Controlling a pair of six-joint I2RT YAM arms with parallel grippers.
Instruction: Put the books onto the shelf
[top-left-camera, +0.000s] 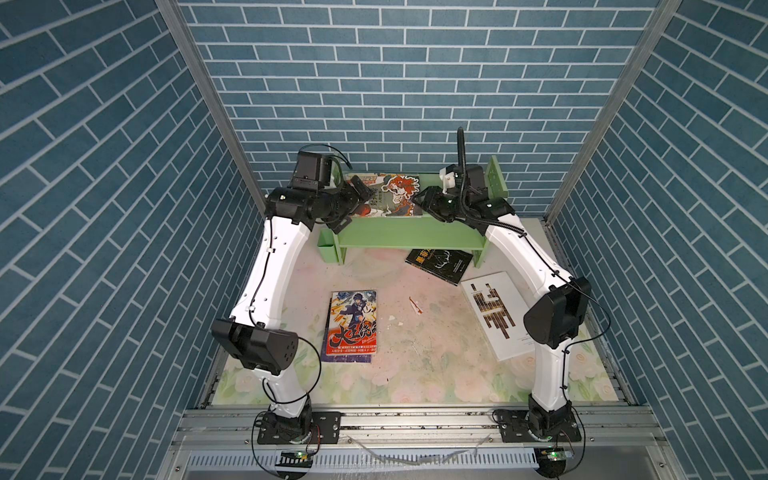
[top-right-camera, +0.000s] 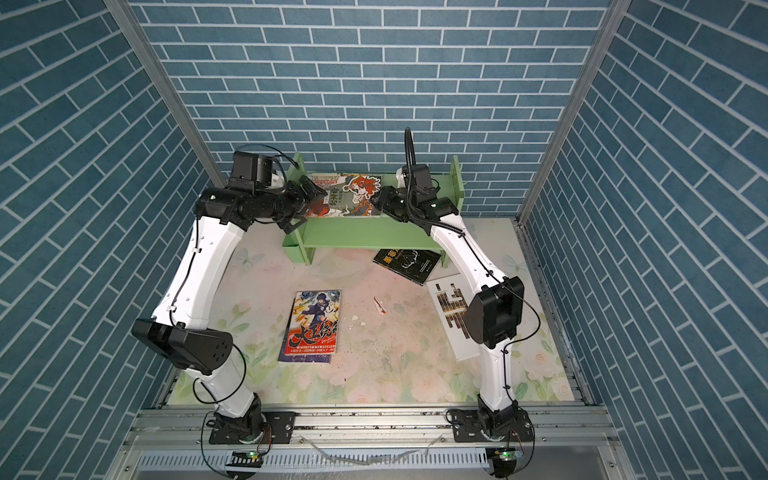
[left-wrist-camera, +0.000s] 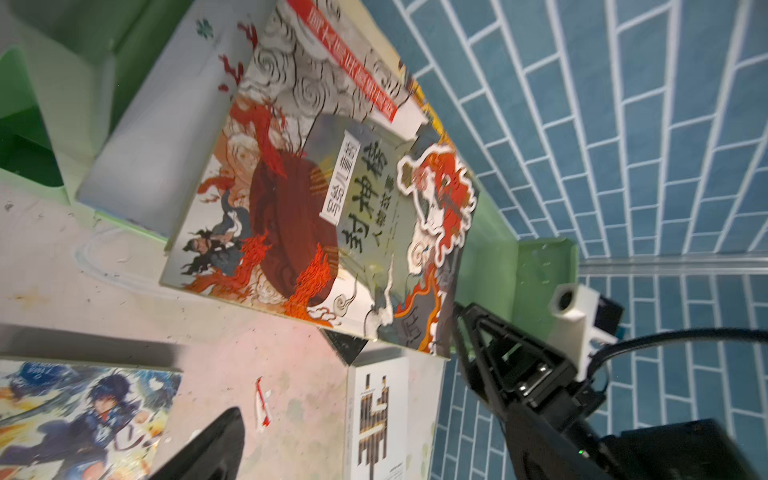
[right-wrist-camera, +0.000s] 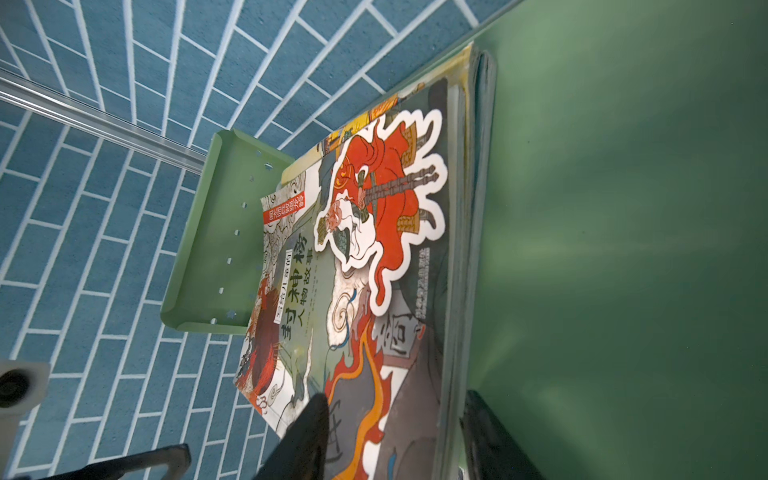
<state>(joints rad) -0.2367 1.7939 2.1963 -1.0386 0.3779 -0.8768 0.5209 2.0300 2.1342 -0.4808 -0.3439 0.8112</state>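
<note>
A stack of books (top-left-camera: 390, 195) (top-right-camera: 353, 195) with a red-and-green illustrated cover on top sits over the upper tier of the light-green shelf (top-left-camera: 395, 235) (top-right-camera: 365, 235). My right gripper (top-left-camera: 417, 199) (right-wrist-camera: 395, 399) is part open around the stack's right end (right-wrist-camera: 374, 249), one finger on the cover and one behind the stack. At the stack's left edge my left gripper (top-left-camera: 351, 207) (top-right-camera: 305, 207) stands wide open, holding nothing. On the table lie a black book (top-left-camera: 440, 264), a white book with dark bars (top-left-camera: 494, 316) (left-wrist-camera: 386, 415) and a blue-and-orange book (top-left-camera: 352, 326) (left-wrist-camera: 83, 415).
A small green cup (top-left-camera: 328, 249) hangs on the shelf's left side. Upright side panels (top-left-camera: 496, 176) (right-wrist-camera: 208, 249) close the shelf's ends. Paper scraps (top-left-camera: 415, 306) lie mid-table. Blue brick walls stand close behind and beside the shelf.
</note>
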